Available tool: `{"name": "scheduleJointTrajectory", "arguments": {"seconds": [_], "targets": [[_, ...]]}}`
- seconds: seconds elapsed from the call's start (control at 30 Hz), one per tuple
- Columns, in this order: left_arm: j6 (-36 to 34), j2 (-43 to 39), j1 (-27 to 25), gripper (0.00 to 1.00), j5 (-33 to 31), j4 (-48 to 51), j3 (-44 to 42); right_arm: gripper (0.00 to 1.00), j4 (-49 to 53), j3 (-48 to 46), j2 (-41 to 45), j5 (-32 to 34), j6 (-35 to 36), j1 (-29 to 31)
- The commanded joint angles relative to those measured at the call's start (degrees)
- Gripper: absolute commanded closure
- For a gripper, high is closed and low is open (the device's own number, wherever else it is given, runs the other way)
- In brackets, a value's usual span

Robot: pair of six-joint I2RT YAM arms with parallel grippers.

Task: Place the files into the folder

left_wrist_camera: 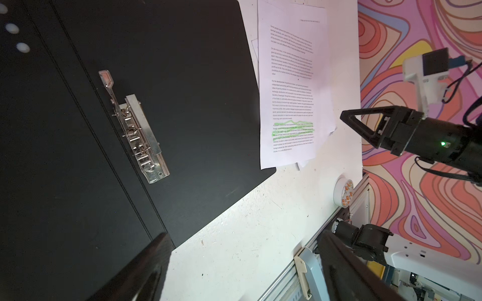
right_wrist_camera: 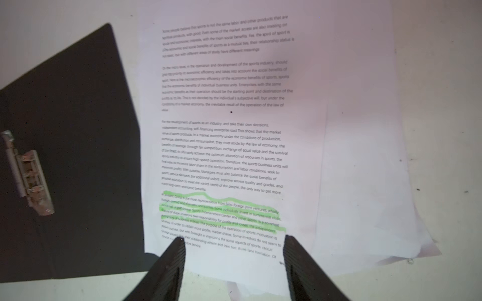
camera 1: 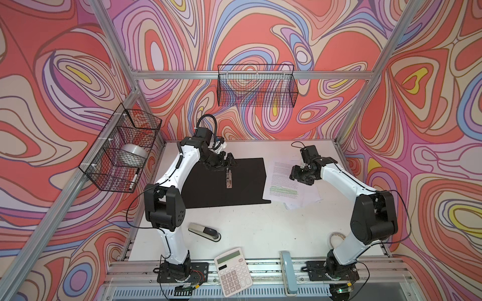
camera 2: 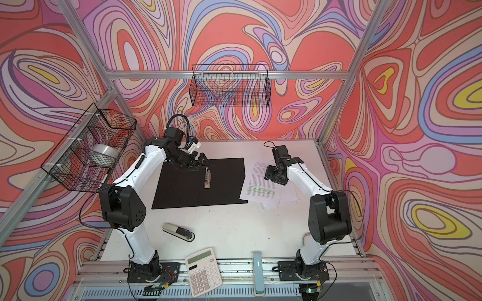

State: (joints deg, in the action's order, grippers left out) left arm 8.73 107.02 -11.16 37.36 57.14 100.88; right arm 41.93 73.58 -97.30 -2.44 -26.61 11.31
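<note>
The right hand (right_wrist_camera: 233,237) is spread, with nothing between its two fingers (right_wrist_camera: 167,268). It hangs over the lowest lines of the top sheet (right_wrist_camera: 234,117), to the right of the folder (camera 1: 242,182), and the tips do not touch the paper. The left hand (camera 1: 229,161) is spread wide also and holds nothing; it stands above the far edge of the folder, close to the metal clip (camera 1: 229,178).

The folder lies open on the white surface (camera 1: 247,229), black inside upward, with the clip beside its middle fold. The files (camera 1: 283,179) are an untidy pile just right of the folder. The top sheet carries small black text and a green highlighted band (right_wrist_camera: 221,213), and its left edge lies over the right edge of the folder.

The lower sheets (camera 1: 310,193) are mostly covered; only corners and borders come out on the side away from the folder. In the top left view the left arm (camera 1: 180,166) hides the left part of the folder. In the right wrist view the print is blurred and hard to read
</note>
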Motion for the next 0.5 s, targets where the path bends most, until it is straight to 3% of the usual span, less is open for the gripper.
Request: {"name": "scheduleJointTrajectory", "arguments": {"seconds": [0.0, 0.1, 0.3, 0.47], "targets": [[-3.1, 0.0, -0.8, 0.11, -2.2, -0.3, -1.1, 0.33, -1.7, -0.5, -0.6, 7.2, -2.2, 0.0], [-5.1, 0.8, -2.4, 0.11, -3.0, -0.5, -0.9, 0.28, -2.9, -1.2, -1.4, 8.6, -3.4, -1.5], [-8.1, 4.2, -7.1, 0.12, -5.3, -0.6, 2.1, 0.28, -5.9, -1.3, -6.0, 3.5, -3.7, -5.6], [-8.1, 6.1, -7.3, 0.12, -10.7, 0.1, 4.5, 0.28, -6.8, 0.5, -10.3, 2.3, -2.7, -7.0]]}}
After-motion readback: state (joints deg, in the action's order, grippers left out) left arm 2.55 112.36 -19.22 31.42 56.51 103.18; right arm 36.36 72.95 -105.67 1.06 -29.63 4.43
